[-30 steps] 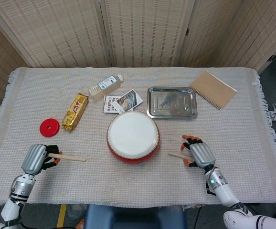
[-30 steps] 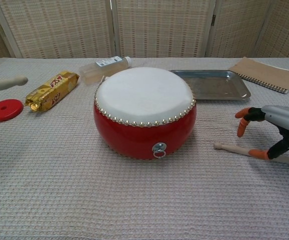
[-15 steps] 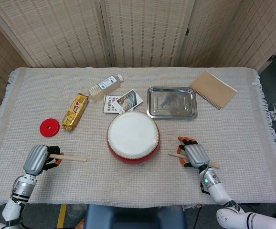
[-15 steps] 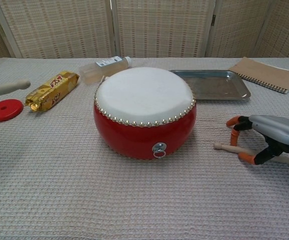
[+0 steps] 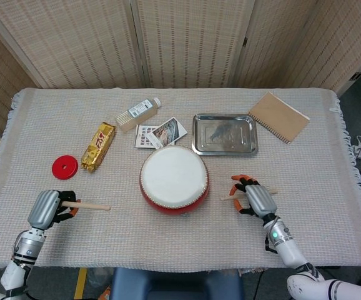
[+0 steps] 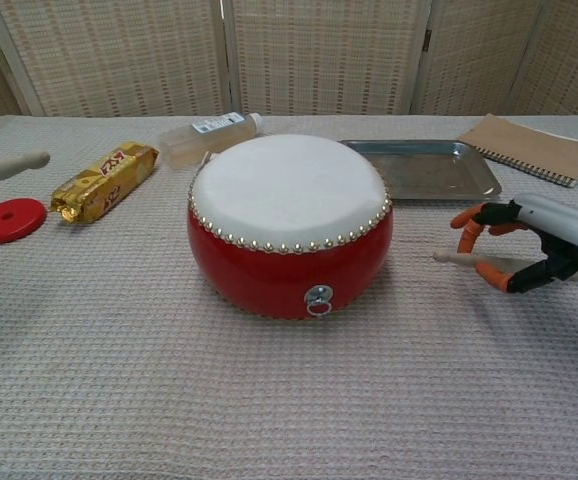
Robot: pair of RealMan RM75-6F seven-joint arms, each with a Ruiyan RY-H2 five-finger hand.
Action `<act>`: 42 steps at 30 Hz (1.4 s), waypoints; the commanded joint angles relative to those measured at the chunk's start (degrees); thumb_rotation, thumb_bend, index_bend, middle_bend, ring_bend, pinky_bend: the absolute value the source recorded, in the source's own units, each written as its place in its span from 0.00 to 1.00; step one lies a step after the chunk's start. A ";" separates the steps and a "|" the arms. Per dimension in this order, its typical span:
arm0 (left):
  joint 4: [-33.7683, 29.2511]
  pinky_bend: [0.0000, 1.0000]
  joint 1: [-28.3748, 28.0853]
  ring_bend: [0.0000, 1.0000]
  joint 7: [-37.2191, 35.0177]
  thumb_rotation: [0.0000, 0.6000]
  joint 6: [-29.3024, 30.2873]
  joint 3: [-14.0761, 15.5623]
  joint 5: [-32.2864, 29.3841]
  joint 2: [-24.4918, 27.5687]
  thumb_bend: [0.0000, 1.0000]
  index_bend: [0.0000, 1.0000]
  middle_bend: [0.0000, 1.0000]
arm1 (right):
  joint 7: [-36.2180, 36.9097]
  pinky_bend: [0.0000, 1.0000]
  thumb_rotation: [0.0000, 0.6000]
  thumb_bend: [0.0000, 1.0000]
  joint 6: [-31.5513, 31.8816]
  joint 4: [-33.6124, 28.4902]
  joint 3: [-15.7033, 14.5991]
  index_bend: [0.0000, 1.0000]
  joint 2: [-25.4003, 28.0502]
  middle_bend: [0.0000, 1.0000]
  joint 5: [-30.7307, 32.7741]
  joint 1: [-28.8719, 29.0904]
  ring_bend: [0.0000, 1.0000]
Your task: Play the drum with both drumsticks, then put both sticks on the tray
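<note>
— Two sticks, two hands: how is each one held?

— Left hand is wrapped around the butt of the left drumstick, so the shaft juts out toward the drum. Right hand has its fingers closed on the right drumstick, tip aimed at the drum's side; in the chest view the stick looks raised off the table.

— Why grip so far back?

— My guess is that it leaves a long free end to swing onto the white skin. Neither tip is over the drumhead yet, so playing looks not yet begun.

— And the tray?

— It sits just behind the drum, nearer the right hand and bare, presumably so both sticks can be laid there afterwards. The left arm would have to cross farther.
</note>
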 commanded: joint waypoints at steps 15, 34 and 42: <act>-1.21 1.00 0.04 1.00 0.05 1.00 0.33 0.20 0.40 0.59 0.79 1.00 1.00 | 94.28 0.16 1.00 0.47 12.91 14.28 0.20 0.57 3.26 0.22 -18.02 -1.12 0.10; -1.21 1.00 -0.48 1.00 -0.03 1.00 -0.45 0.87 1.12 0.36 0.78 1.00 1.00 | 124.12 0.21 0.99 0.46 14.81 37.81 -5.15 0.43 -8.46 0.26 -18.99 3.05 0.16; -1.74 1.00 -0.65 1.00 0.36 1.00 -0.33 1.17 1.76 0.63 0.78 1.00 1.00 | 132.07 0.25 0.79 0.35 16.68 46.84 -7.12 0.35 -11.45 0.29 -19.41 3.03 0.20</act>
